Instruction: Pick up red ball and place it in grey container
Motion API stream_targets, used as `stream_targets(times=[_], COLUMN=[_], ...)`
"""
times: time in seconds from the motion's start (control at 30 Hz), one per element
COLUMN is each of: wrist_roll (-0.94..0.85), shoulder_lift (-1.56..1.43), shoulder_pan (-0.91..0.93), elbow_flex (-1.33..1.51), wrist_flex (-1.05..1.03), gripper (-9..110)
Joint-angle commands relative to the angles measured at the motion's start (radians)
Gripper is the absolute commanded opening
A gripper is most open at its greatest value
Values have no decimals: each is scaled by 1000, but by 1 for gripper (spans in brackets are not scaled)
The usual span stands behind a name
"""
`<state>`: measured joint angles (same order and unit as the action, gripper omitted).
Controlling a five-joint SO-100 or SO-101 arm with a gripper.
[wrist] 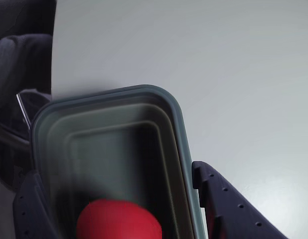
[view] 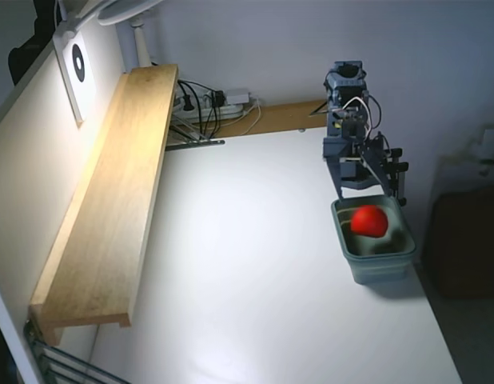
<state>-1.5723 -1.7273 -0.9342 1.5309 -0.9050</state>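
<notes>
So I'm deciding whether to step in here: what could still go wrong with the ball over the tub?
The red ball looks blurred between the open gripper fingers above the grey container, so it may bounce out. The container sits near the table edge in the fixed view; a nudge from the open fingers, which straddle its rim, could shift it off.

A lamp (view: 127, 8) at the top left of the fixed view floods the white surface (view: 255, 264) with glare, while its right edge lies dimmer. The red ball (view: 369, 221) looks smeared by blur. The wrist view is soft, the ball (wrist: 118, 220) unfocused.
</notes>
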Motion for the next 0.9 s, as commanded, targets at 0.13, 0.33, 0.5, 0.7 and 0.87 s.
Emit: stream_targets(times=[0.13,0.33,0.5,0.7,0.87], wrist_roll=[2,2,2,2,2], shoulder_lift=[-26,-26,-30,-42,-57], shoulder_pan=[-20,-19,-3,53,118], elbow_flex=[-59,-59,-61,-66,-73], wrist_flex=[-19,-20,-29,-60,-96], gripper=[38,38,38,36,34])
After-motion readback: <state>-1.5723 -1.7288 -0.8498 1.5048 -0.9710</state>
